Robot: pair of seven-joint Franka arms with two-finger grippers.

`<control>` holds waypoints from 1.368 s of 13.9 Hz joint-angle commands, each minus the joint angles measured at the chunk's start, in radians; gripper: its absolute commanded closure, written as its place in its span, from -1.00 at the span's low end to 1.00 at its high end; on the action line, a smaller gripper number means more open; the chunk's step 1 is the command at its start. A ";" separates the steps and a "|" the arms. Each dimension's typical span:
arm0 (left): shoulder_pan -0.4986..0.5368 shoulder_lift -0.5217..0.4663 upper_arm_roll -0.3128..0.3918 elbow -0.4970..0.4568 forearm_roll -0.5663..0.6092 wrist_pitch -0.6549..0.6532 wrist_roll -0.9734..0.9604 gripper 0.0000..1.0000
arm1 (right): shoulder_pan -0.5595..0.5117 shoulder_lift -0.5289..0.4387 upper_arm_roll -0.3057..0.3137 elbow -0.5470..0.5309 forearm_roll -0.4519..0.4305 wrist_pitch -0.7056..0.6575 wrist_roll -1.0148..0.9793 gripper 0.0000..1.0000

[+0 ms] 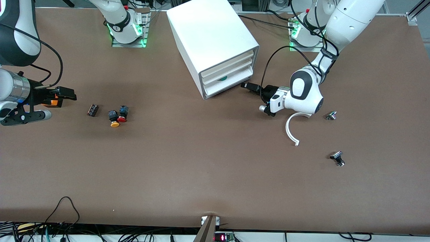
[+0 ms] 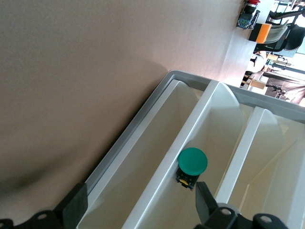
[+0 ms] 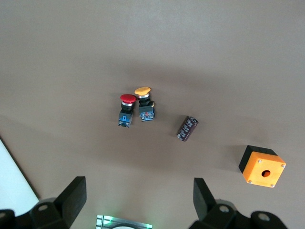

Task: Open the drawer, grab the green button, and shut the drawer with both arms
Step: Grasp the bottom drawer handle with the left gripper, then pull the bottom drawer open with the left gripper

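Note:
The white cabinet (image 1: 211, 40) stands at the back middle of the table, the middle drawer partly open. The middle drawer (image 1: 228, 86) holds the green-capped button (image 1: 222, 79), seen over its front wall. My left gripper (image 1: 248, 86) hovers just in front of the drawers, open and empty. In the left wrist view the button (image 2: 192, 162) lies in the white tray of the drawer (image 2: 143, 167), close ahead of the left gripper (image 2: 140, 205). My right gripper (image 1: 65, 93) waits open over the right arm's end of the table, and the right wrist view shows that gripper (image 3: 138, 200) empty.
A red button (image 1: 122, 114), a yellow button (image 1: 114, 120) and a dark cylinder (image 1: 92, 110) lie near the right gripper, with an orange box (image 3: 262, 167) under it. A white curved strip (image 1: 291, 129) and two small metal parts (image 1: 331, 115) (image 1: 337, 158) lie near the left arm.

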 commanded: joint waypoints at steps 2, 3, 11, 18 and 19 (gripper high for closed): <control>-0.027 0.012 -0.002 -0.034 -0.123 0.000 0.130 -0.98 | 0.001 0.004 0.003 0.003 0.014 0.008 0.016 -0.98; -0.033 0.013 -0.003 -0.045 -0.130 0.000 0.159 -0.95 | 0.001 0.004 0.003 0.003 0.014 0.008 0.016 -0.98; -0.066 0.024 -0.026 -0.082 -0.176 0.003 0.213 0.10 | 0.002 0.005 0.003 0.003 0.014 0.009 0.016 -0.98; -0.066 0.024 -0.046 -0.105 -0.226 0.003 0.213 1.00 | 0.002 0.016 0.003 0.003 0.013 0.018 0.015 -0.98; -0.066 0.024 -0.045 -0.105 -0.225 0.004 0.213 1.00 | 0.002 0.016 0.003 0.003 0.014 0.018 0.015 -0.98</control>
